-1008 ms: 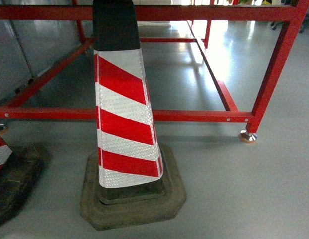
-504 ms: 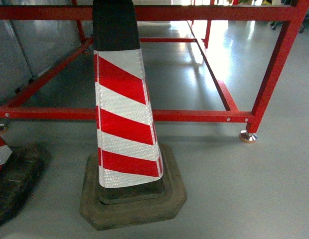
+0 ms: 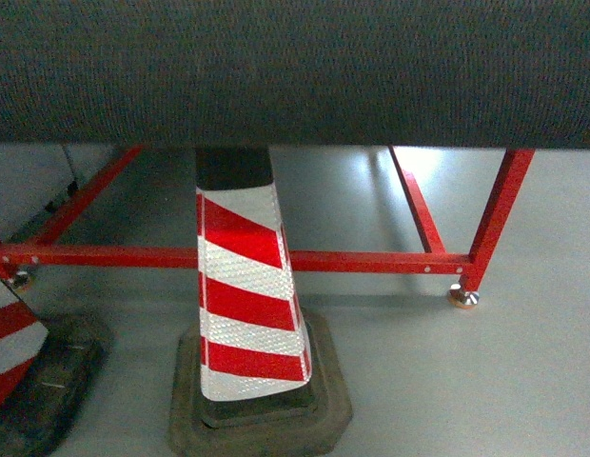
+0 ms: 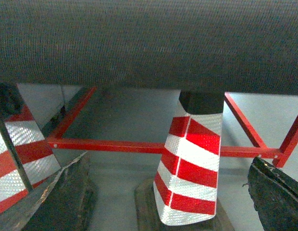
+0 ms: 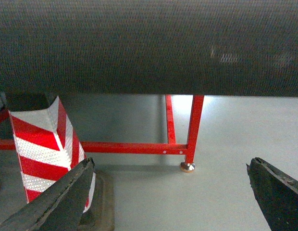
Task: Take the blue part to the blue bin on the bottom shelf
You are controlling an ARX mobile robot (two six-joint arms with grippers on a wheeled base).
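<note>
Head view: cone (image 3: 243, 295), red and white striped with a black top, stands upright on a dark rubber base (image 3: 262, 419) on grey floor (image 3: 485, 381). A dark textured band (image 3: 295, 71) fills the whole upper part of the view, above the cone; what it is cannot be told. Behind the cone runs a red frame (image 3: 371, 261), its low rail crossing level, with a post and a metal foot (image 3: 463, 298) to the cone's right. A second cone (image 3: 9, 347) shows partly at the left edge, left of the first cone. Neither gripper shows here. No blue part, blue bin or steel shelf shows in any view.

Left wrist view: the same dark band lies across the top. The cone stands right of centre, in front of the red rail. The second cone is at the left edge. The left gripper (image 4: 163, 197) shows as two dark fingers (image 4: 67, 192) at the bottom corners, one either side of the cone, spread wide apart, with nothing between them.

Right wrist view: the dark band again covers the top. The cone sits at the left, the red post and foot to its right. The right gripper (image 5: 170, 197) shows two dark fingers (image 5: 57, 202) at the bottom corners, spread wide, holding nothing; the left one overlaps the cone's lower edge.
</note>
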